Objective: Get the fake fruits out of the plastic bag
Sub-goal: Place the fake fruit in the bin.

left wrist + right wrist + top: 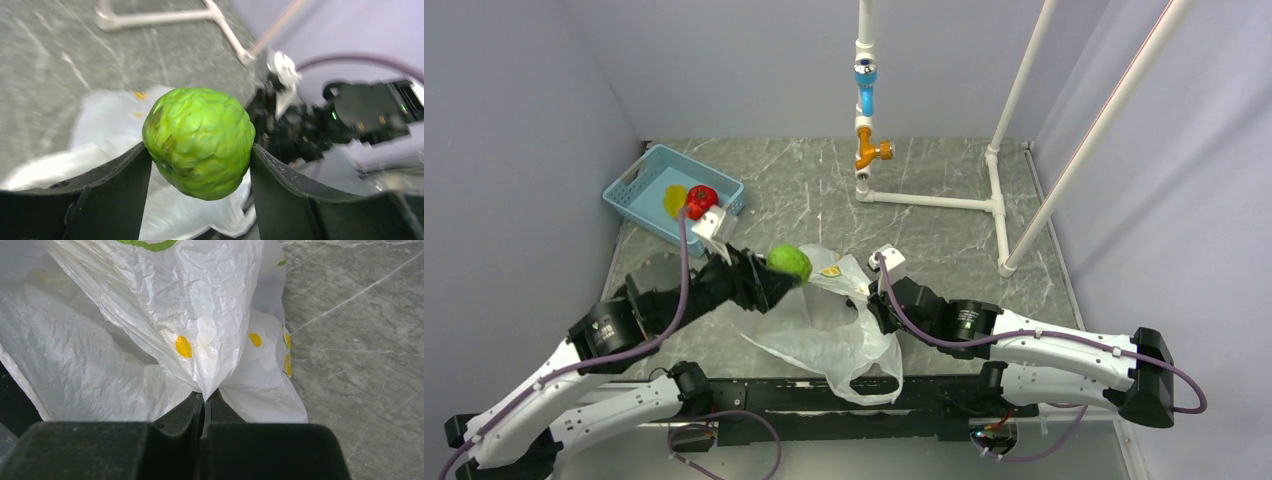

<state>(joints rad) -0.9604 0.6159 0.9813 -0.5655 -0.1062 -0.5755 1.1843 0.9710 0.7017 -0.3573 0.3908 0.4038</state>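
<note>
Right wrist alone shows right pincer [204,402] pinching plastic bag [190,305].

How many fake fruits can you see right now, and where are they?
3. A green fruit is gripped in the left claw near the bag; a red fruit and a yellow fruit lie in the blue basket. More may be hidden inside the bag.

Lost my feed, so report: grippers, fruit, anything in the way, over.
Left gripper shut on green fruit, held over plastic bag. Right gripper shut, pinching bag. Red fruit, yellow fruit in blue basket. Nothing seen blocking.
</note>
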